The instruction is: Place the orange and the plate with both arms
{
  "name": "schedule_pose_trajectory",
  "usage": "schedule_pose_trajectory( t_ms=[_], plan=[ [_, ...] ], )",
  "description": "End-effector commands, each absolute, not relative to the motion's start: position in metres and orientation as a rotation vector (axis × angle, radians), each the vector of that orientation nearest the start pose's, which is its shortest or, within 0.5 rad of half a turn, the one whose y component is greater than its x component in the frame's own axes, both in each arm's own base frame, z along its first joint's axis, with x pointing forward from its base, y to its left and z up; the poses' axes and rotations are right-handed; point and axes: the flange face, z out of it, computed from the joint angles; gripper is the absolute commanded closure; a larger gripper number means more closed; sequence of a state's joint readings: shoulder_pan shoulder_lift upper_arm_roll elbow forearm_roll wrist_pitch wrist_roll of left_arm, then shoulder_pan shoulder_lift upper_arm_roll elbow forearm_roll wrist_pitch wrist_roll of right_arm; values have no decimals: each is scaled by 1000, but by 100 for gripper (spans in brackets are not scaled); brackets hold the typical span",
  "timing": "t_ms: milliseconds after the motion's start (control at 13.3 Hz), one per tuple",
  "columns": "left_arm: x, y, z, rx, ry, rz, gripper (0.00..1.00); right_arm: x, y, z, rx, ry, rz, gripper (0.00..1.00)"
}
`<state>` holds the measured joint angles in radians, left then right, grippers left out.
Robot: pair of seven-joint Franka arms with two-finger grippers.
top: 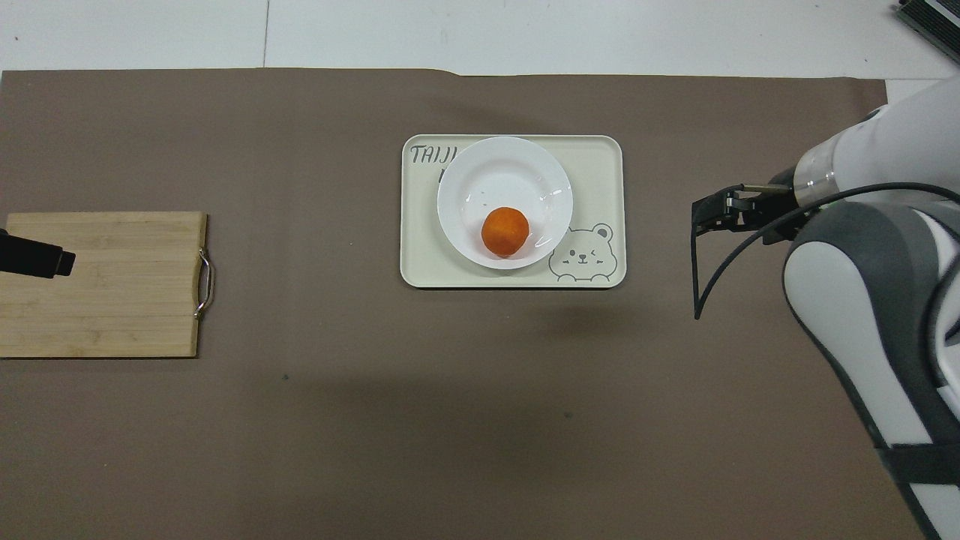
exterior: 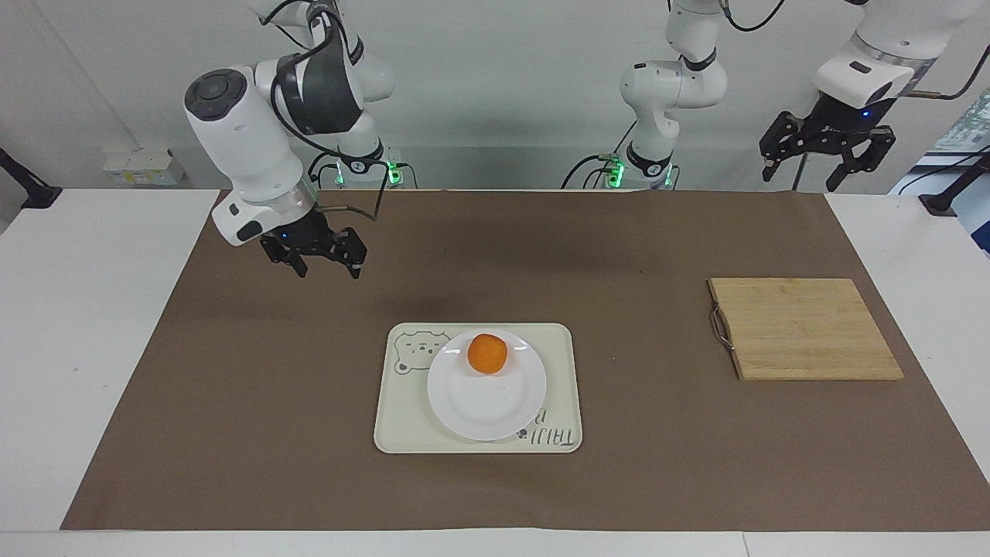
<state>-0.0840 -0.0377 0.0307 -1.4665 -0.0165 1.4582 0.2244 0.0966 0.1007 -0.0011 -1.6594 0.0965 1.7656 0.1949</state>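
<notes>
Facing view, left to right. Upper left of frame: the right arm (exterior: 240, 131) is bent at the elbow, forearm angled down, its wrist above the brown mat (exterior: 232, 402). The right gripper (exterior: 315, 259) hangs in the air over bare mat, fingers spread apart and holding nothing.

Centre of frame: one cream tray (exterior: 557, 348) lies flat on the mat. One white plate (exterior: 483, 406) sits on the tray. One orange (exterior: 487, 353) rests on the plate, on the part nearer to the robots. The tray bears a bear drawing at one corner and lettering at another; the overhead view shows "TAIJI" (top: 433, 155), the remainder covered by the plate.

Right of frame: one wooden board (exterior: 804, 328) with a metal handle lies on the mat. Upper right: the left arm waits, the left gripper (exterior: 827, 158) raised by the table's edge, fingers open and empty.
</notes>
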Motion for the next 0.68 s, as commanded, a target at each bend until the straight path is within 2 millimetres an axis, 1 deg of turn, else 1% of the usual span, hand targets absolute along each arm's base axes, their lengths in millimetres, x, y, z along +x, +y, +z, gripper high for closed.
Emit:
schedule_pose_trajectory(
  t_ms=[0,225,375,450,601],
  plan=[
    [527,-26,689,-3105,445,-38,0,576,44,579,-3057,249,-26,0],
    [527,-27,690,-3106,448,-43,0,555,29,612,-3051,283,-63,0],
    [527,-27,690,-3107,441,-43,0,548,6,622,-3047,331,-61,0],
    [527,-27,690,-3107,441,-43,0,541,-3,635,-3044,352,-69,0],
    [527,-27,690,-3108,442,-46,0,527,-17,652,-3046,385,-22,0]
  ],
)
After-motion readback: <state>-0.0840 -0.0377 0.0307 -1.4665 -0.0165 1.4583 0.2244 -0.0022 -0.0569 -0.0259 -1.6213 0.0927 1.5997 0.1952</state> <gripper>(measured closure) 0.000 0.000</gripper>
